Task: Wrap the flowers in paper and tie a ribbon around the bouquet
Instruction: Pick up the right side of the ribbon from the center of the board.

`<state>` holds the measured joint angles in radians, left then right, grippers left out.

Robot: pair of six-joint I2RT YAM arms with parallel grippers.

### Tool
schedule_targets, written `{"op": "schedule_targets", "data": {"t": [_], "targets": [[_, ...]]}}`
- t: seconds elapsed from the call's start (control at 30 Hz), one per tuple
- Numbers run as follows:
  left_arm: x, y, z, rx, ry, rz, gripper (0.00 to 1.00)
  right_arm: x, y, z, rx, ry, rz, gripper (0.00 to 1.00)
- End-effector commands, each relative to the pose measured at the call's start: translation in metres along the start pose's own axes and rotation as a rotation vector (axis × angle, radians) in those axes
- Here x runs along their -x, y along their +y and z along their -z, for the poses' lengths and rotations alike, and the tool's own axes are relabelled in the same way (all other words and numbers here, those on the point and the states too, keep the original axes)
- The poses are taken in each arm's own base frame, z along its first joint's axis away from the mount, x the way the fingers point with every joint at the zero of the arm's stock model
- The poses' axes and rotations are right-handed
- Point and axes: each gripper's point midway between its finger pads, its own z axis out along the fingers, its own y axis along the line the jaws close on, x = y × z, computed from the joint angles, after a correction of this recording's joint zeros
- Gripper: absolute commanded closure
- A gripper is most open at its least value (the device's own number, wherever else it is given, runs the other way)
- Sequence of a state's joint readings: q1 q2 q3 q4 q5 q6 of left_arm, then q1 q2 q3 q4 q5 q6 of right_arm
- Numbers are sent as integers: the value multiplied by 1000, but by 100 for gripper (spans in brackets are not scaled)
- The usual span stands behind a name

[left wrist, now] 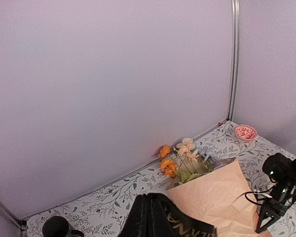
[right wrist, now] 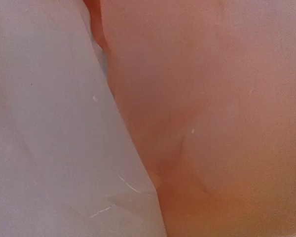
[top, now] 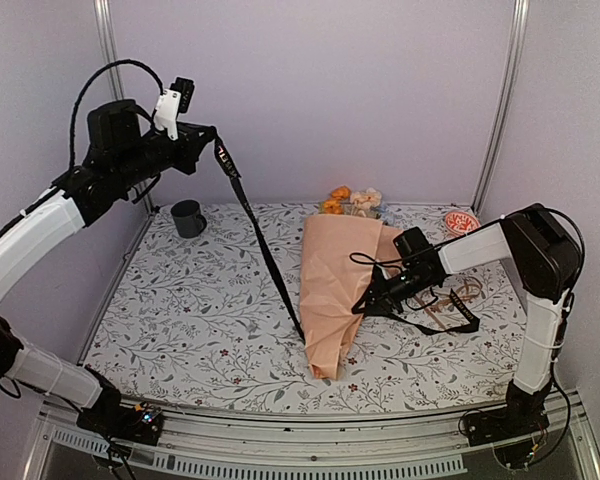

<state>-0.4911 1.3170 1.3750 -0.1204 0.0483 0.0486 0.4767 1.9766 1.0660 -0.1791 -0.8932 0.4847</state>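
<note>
High at the left, the left jaws grip 1 end of the black ribbon (top: 265,245), which slants down past the dark mug (top: 188,217) to the worktop (top: 180,310) by the narrow tip of the bouquet (top: 330,292). The bouquet lies mid-worktop, flowers (top: 352,202) toward the back wall. At its right edge the right jaws are closed against the paper (top: 325,265); whether they pinch anything cannot be told.

1. paper (right wrist: 212,118): fills my right wrist view, blurred, edges cut off.
2. flowers (top: 352,202): stems hidden inside the paper.
3. ribbon (top: 265,255): lower end lost at the paper's edge.
4. mug (left wrist: 56,228): cropped below.
</note>
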Motion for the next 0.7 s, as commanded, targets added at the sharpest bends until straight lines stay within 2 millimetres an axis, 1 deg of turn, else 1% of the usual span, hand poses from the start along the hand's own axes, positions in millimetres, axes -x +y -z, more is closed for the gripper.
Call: {"op": "schedule_targets", "data": {"t": [0.0,0.07,0.1,0.17,0.23,0.27,0.33,0.47,0.5,0.53,0.57,0.67], "targets": [[-1,5,-16,44,32,-73,100,-4,-10,-2,-7,21,-6,99],[2,15,-21,100,37,-99,100,-4,-8,-1,-4,25,-1,99],[5,27,-20,156,39,-113,100,-4,-6,-1,1,30,0,99],[11,57,-17,273,42,-116,100,-3,2,2,26,37,14,99],[11,89,-13,358,59,-103,100,-1,12,5,55,39,34,99],[9,102,-12,401,70,-101,100,2,18,7,61,33,45,99],[6,122,-10,467,91,-108,100,6,24,11,55,28,60,99],[-2,150,-11,555,130,-104,100,7,16,11,16,32,65,99],[-2,155,-11,566,133,-97,100,6,13,11,11,35,63,99],[-1,154,-12,557,128,-88,100,5,10,11,7,36,58,99],[3,146,-14,512,109,-70,100,5,8,10,5,38,52,99],[12,93,-28,307,33,-33,100,6,1,7,-10,39,44,99]]}}
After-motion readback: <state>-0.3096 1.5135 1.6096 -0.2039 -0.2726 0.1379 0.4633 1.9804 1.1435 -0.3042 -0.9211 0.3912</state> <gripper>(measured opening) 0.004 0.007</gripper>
